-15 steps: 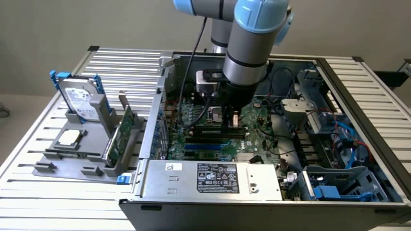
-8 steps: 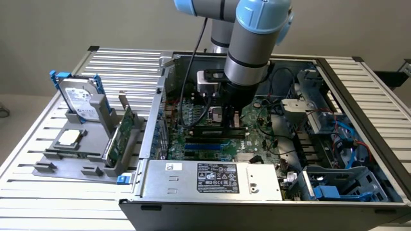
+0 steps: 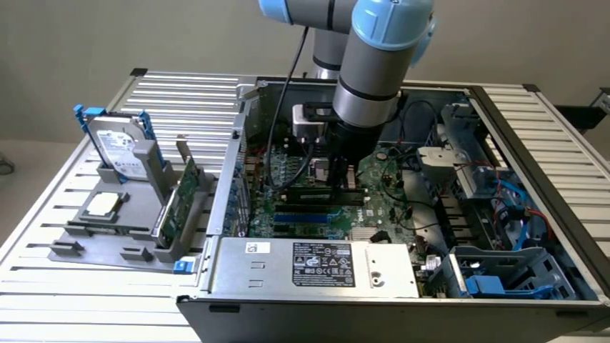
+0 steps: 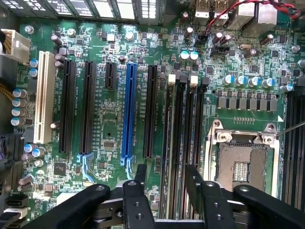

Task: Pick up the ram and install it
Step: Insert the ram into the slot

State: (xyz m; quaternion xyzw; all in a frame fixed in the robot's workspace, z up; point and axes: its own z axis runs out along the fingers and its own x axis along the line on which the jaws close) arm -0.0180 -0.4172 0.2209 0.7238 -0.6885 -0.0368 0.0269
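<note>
While the arm (image 3: pixel 376 64) reaches straight down into the open computer case (image 3: pixel 533 107), the jaws hang low over the motherboard (image 4: pixel 109 119) above the bank of memory slots. They stand spread: the two black fingers (image 4: pixel 194 179) sit well apart, one on either side of the slots, and pinch nothing.

Under the gap between them a long, thin dark strip runs along one memory slot, just beside a white latch. This looks like the ram (image 4: pixel 171 138) standing in its slot, free of both fingers. From straight above I cannot tell whether it is pushed fully home.

Next to the memory slots lies the open processor socket (image 4: pixel 240 164). On their other side are black expansion slots, a blue slot (image 4: pixel 128 109) and a white slot (image 4: pixel 44 95).

On the exterior view's left, a grey holder (image 3: pixel 105 246) rests on the slatted tabletop (image 3: pixel 57 300). It carries an upright hard drive (image 3: pixel 119 146), a flat silver processor chip (image 3: pixel 103 206) and a green expansion card (image 3: pixel 176 204) on edge.
</note>
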